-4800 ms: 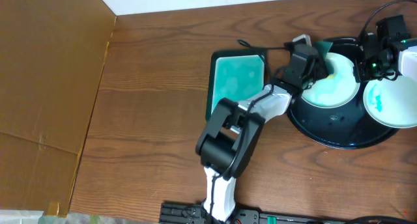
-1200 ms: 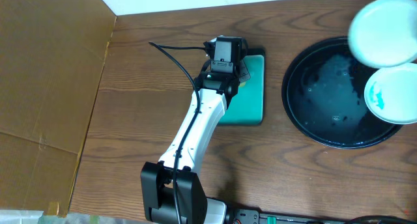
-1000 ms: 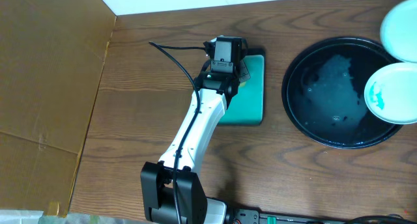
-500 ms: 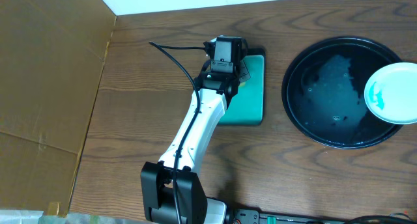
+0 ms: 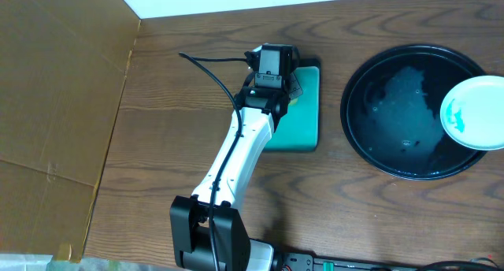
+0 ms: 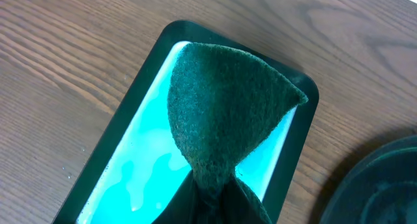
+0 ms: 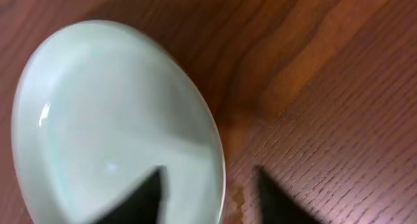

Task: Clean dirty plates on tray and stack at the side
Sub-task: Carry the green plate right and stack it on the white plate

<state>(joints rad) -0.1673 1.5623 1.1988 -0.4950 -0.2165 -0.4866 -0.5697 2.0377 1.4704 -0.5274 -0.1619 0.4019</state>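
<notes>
Tray (image 5: 376, 141), black and glossy, sits at right side of wooden surface (image 5: 173, 90); wet streaks across its floor. 1 smeared plate (image 5: 472, 112) rests on tray's right part, teal-green mark on its left inner side, far edge cut by the frame. No other plate in overhead view.

Left arm (image 5: 236, 153) reaches from near edge up to teal dish (image 5: 307, 113), which lies just left of tray. Left pincer (image 5: 272, 66) hangs over dish's upper left corner. Left wrist view: left pincer (image 6: 215, 201) clamped on dark green scouring pad (image 6: 221, 113), pad bunched at the grip and fanning out above bright teal dish floor (image 6: 146, 165). Cannot tell whether pad touches dish. Curve of tray rim (image 6: 384, 185) at lower right corner.

Right pincer (image 7: 208, 195) seen in right wrist view only: fingers apart, 1 finger (image 7: 140, 198) over white plate (image 7: 98, 120), the other over bare wood just beside it, plate's rim between them. Neither visibly presses the rim. This plate lies flat on the wood, inside looks clean. Small wet spot on wood at plate's edge.

Brown cardboard (image 5: 55, 105) covers left side.
</notes>
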